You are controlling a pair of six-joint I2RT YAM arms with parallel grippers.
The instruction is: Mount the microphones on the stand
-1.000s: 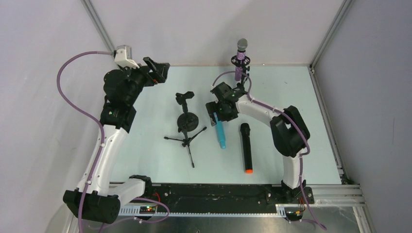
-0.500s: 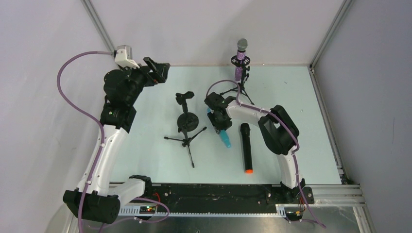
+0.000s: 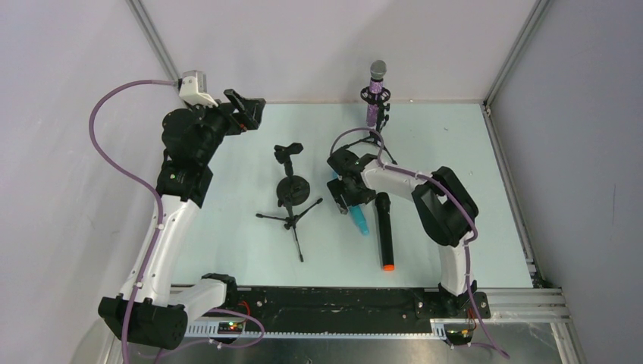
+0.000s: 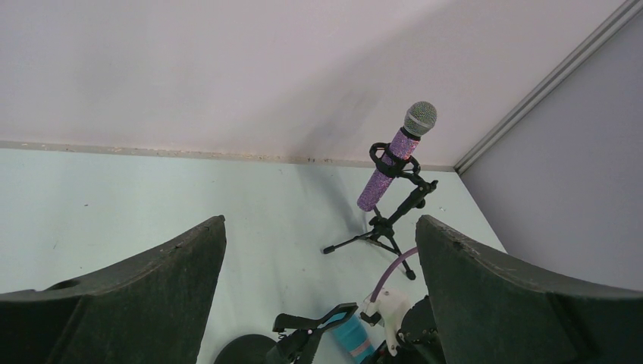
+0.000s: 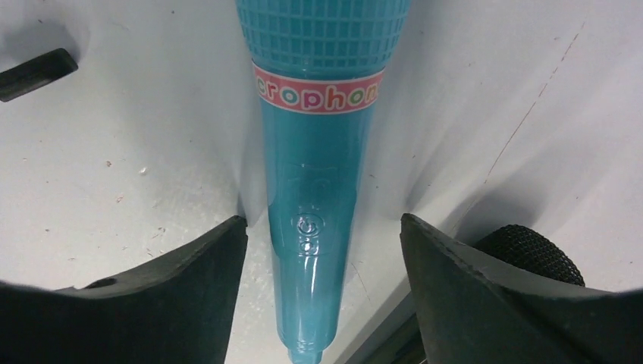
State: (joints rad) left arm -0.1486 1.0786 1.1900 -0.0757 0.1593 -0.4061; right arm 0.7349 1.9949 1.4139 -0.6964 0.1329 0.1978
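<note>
My right arm bends at the elbow and reaches left across the table (image 3: 227, 227), wrist tipped down so my right claw (image 5: 322, 231) straddles the blue mic (image 5: 315, 189), fingers apart with a gap on each side and gripping nothing. That mic lies flat mid-table, between the empty stand (image 3: 290, 193) on its left and the black mic (image 3: 385, 231) on its right. My left arm stands tall at the far left, left claw (image 4: 320, 221) spread wide and empty, facing the purple mic (image 4: 394, 163) clipped in the far stand (image 4: 387, 227).

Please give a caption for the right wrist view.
Open right claw straddles a light-blue plastic stick microphone on the pale table.
</note>
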